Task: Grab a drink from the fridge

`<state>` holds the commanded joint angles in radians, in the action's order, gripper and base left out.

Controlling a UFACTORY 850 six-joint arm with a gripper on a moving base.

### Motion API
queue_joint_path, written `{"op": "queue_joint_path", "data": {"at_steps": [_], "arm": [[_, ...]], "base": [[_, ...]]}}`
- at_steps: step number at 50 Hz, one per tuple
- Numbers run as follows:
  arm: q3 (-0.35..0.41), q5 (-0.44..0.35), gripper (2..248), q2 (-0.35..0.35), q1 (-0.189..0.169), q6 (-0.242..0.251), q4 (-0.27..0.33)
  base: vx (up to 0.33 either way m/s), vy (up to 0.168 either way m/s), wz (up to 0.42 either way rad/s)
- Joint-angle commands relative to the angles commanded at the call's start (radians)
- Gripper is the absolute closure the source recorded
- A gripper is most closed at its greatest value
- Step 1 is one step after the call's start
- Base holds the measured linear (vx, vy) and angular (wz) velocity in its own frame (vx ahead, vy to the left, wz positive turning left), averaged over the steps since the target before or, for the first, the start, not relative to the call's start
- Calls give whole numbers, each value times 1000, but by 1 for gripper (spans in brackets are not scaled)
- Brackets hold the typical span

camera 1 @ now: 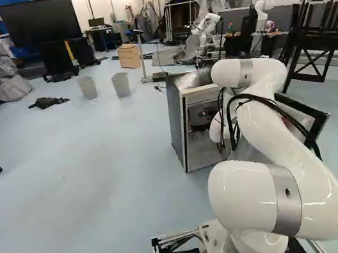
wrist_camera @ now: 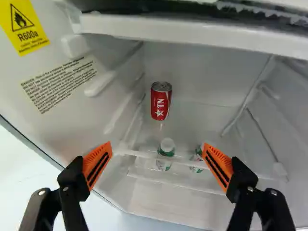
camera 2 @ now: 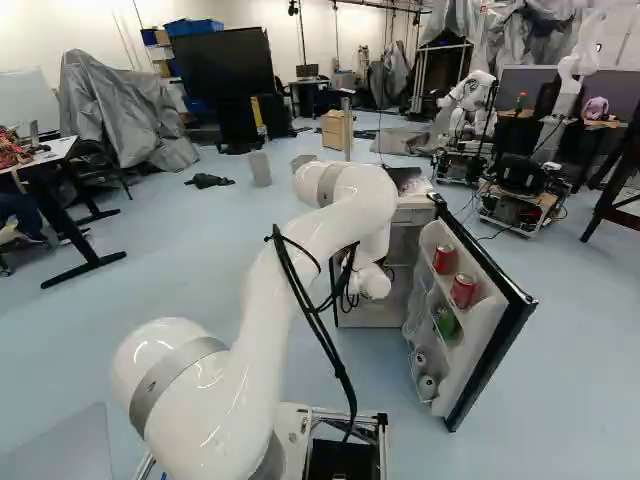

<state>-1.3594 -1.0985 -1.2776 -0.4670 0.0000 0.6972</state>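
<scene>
progress so far: big glossy white arm with fat rounded joints [camera 2: 262,310] is reaching into the boxy grey-sided fridge [camera 1: 177,115], right of centre in the left base view. its black-edged door with a moulded white lining [camera 2: 478,350] is swung open at the right of the right base view, so access is done. black two-finger gripper [wrist_camera: 158,147] is spread wide with nothing in it, so no drink grabbed. the shiny red cylindrical can [wrist_camera: 160,101] stands upright inside, ahead of the fingers, and i'd guess that's the one. left to do imo: line up, close on it, pull it out.

materials, big to small: smooth pale plastic walls with moulded side ridges inside the fridge, ribbed orange pads [wrist_camera: 97,163] that look kinda rubbery, then the can's smooth metal with a silvery lid. also a white-capped bottle with a green label [wrist_camera: 166,153], ahead of the gripper too, might get bumped.
</scene>
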Motion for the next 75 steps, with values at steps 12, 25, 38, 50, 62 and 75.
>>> {"op": "queue_joint_path", "data": {"at_steps": [12,25,38,50,62,75], "arm": [[-30,-21,3,-40,0,0,0],[-65,-36,3,-83,0,0,0],[-90,-41,3,-114,-1,0,0],[-93,-41,3,-117,0,0,0],[-106,-45,3,-123,2,0,0],[-124,-50,3,-132,5,0,0]], "base": [[0,0,0],[0,0,0],[0,0,0],[0,0,0],[0,0,0],[0,0,0]]}}
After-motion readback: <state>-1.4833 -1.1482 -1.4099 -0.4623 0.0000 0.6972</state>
